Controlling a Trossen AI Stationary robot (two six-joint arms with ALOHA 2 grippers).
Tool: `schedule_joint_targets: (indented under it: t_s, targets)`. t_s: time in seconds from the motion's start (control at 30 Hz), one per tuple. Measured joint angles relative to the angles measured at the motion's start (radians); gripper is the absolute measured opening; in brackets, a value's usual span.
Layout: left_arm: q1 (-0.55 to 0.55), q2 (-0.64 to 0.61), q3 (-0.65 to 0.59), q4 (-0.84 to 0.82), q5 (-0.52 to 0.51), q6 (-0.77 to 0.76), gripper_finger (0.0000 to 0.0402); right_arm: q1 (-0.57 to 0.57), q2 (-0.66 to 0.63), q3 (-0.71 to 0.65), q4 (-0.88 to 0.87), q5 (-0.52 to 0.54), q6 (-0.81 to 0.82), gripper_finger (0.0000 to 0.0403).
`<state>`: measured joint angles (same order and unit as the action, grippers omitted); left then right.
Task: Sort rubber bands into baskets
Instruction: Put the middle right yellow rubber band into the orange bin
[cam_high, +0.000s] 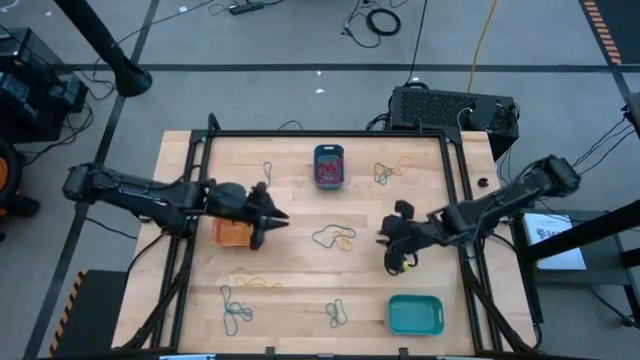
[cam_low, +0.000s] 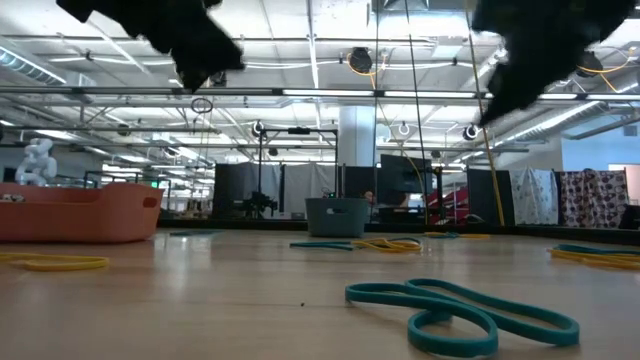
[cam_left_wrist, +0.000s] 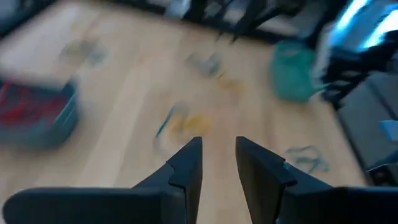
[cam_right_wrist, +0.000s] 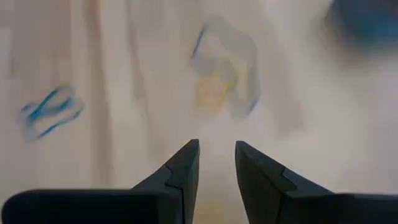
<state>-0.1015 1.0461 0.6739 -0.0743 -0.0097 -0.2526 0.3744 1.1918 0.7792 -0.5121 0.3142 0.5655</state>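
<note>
Near the table's (cam_high: 300, 300) middle, the left claw (cam_left_wrist: 217, 163) hangs released and empty beside the orange basket (cam_high: 232, 233), likely placed for dropping bands there. A mixed rubber band cluster (cam_high: 335, 238) lies between both claws, apart from each. The right claw (cam_right_wrist: 216, 163), fingers also parted, hovers facing it, holding nothing.

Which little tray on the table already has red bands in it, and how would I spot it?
Look at the far edge of the wooden table, midway along it. There sits the narrow dark teal-blue basket. Unlike the orange basket under the left arm and the wider turquoise basket at the near edge, it holds a red tangle.
</note>
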Motion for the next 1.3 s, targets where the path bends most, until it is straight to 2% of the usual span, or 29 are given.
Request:
schedule_joint_targets:
  t_s: [0.07,0.13,0.23,0.33,0.47,0.57,0.7,0.8,0.97,1.3]
  targets:
    - [-0.038,0.008,-0.035,0.121,0.000,0.058,0.0103,-0.009,0.001,0.000,-0.064,-0.112,0.105,0.0097]
    - [-0.072,0.017,-0.068,0.201,0.000,0.129,0.0103,-0.007,0.021,0.000,-0.085,-0.154,0.180,0.0097]
    - [-0.105,0.052,-0.106,0.343,0.001,0.209,0.0103,0.008,0.059,0.000,-0.122,-0.164,0.280,0.0097]
    - [-0.123,0.100,-0.123,0.414,0.000,0.248,0.0103,0.008,0.101,0.000,-0.125,-0.167,0.381,0.0097]
    - [-0.131,0.175,-0.122,0.437,-0.014,0.267,0.0103,0.007,0.169,0.000,-0.125,-0.160,0.542,0.0097]
    - [-0.131,0.228,-0.123,0.436,-0.064,0.267,0.0103,0.008,0.225,0.000,-0.110,-0.162,0.645,0.0097]
    - [-0.130,0.289,-0.122,0.449,-0.135,0.270,0.0103,0.010,0.301,0.000,-0.096,-0.214,0.690,0.0097]
    - [-0.124,0.318,-0.122,0.490,-0.169,0.335,0.0103,0.010,0.350,0.000,-0.091,-0.237,0.705,0.0097]
    - [-0.108,0.334,-0.122,0.566,-0.175,0.391,0.0103,0.010,0.405,0.002,-0.050,-0.238,0.708,0.0097]
    - [-0.103,0.335,-0.122,0.563,-0.175,0.390,0.0103,0.010,0.419,0.003,-0.054,-0.233,0.667,0.0089]
